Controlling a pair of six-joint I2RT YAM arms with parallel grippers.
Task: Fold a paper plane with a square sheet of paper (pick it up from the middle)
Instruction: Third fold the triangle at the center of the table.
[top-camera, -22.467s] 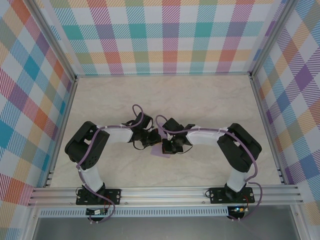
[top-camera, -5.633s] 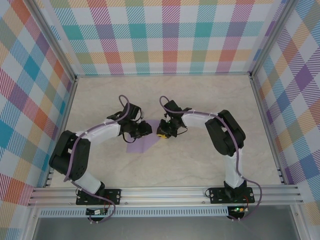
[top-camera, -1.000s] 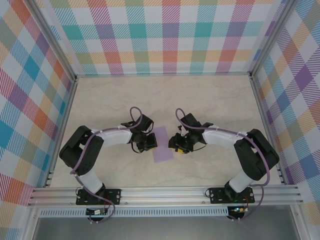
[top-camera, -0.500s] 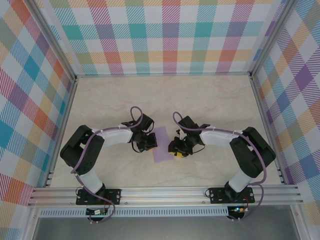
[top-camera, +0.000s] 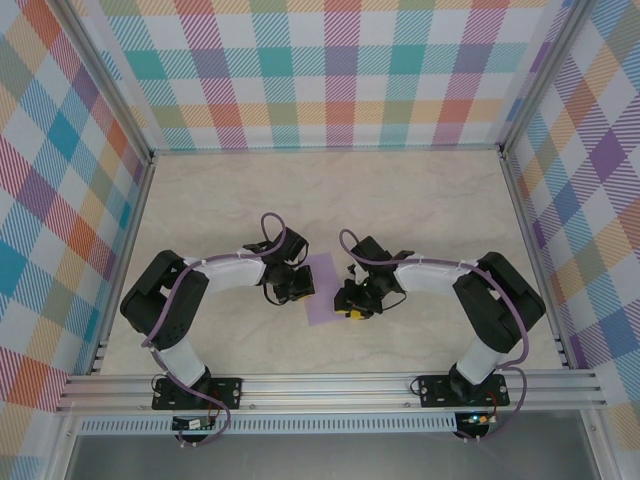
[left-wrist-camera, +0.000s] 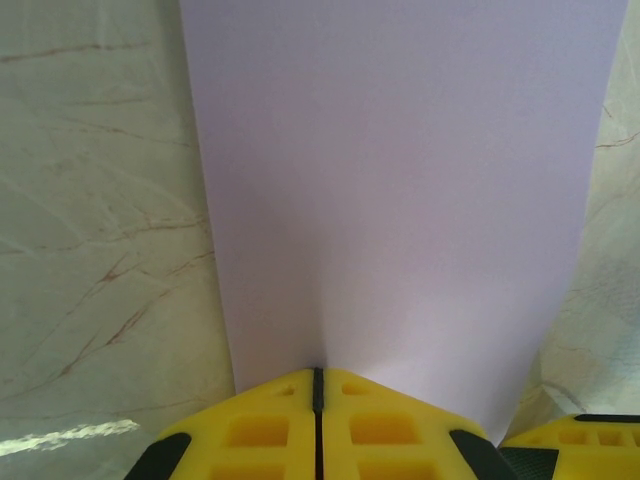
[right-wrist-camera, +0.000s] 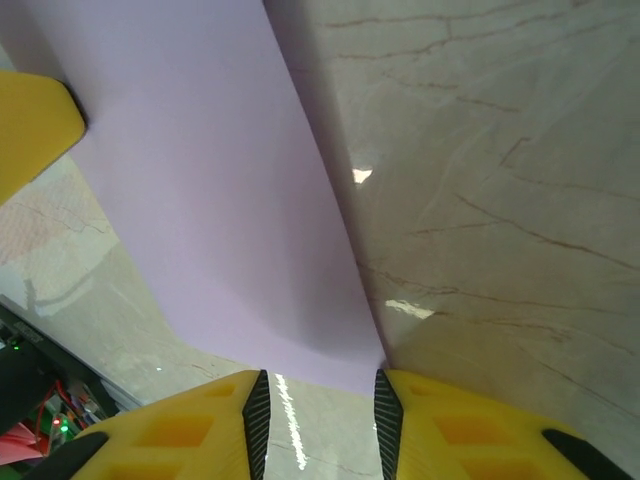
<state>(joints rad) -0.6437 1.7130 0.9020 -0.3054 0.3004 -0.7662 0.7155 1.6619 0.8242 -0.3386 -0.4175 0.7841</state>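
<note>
The square sheet of paper (top-camera: 325, 289) is lavender and shows as a narrow upright rectangle on the marble table. My left gripper (top-camera: 298, 288) is at the middle of its left edge. In the left wrist view the paper (left-wrist-camera: 400, 180) runs away from my left gripper (left-wrist-camera: 318, 376), whose yellow jaws are shut on its edge. My right gripper (top-camera: 351, 306) is at the paper's near right corner. In the right wrist view the jaws of my right gripper (right-wrist-camera: 320, 392) stand a narrow gap apart, and the corner of the paper (right-wrist-camera: 200, 180) lies just ahead of that gap.
The marble tabletop (top-camera: 420, 205) is fenced by aluminium rails and checked walls (top-camera: 340, 70). A yellow finger of the right gripper (left-wrist-camera: 575, 438) shows at the left wrist view's lower right, and one of the left gripper (right-wrist-camera: 30, 125) at the right wrist view's upper left.
My right gripper has moved left and nearer, up to the paper's near right corner, and its jaws have narrowed. The left gripper and the paper have stayed put.
</note>
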